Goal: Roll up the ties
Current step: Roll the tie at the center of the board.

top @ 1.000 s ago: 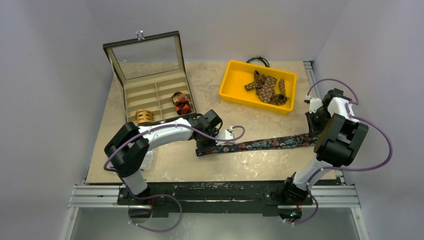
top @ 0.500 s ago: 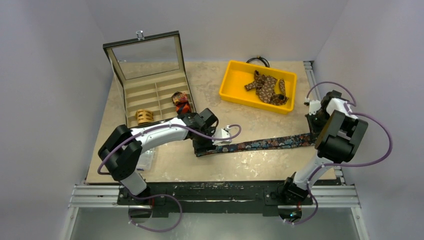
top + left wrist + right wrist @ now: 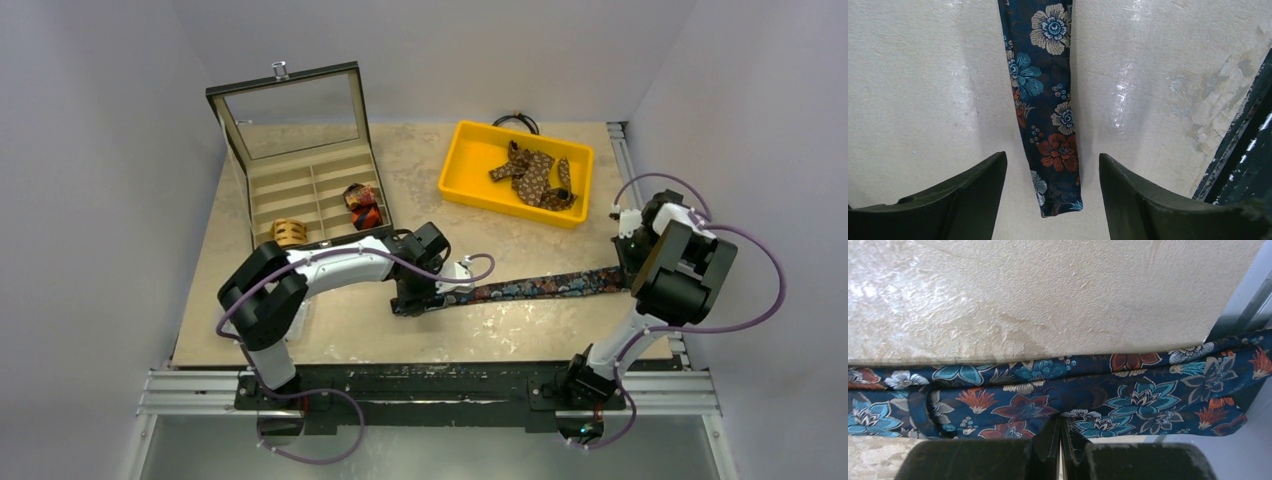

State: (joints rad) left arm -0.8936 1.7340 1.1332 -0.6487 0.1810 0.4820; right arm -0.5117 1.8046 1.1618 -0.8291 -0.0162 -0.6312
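Across the overhead view's lower middle, navy tie (image 3: 540,287) is lying stretched; left gripper (image 3: 1050,165) straddling its loose tip, jaws spread, right gripper (image 3: 1060,430) pressing down on the wide end. Grabbing off-centre is probably risking a crooked roll.

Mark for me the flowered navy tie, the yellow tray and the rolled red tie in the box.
navy tie (image 3: 545,288), top view, middle of the flat strip.
yellow tray (image 3: 508,208), top view, its near wall.
rolled red tie (image 3: 362,207), top view, top of the coil.
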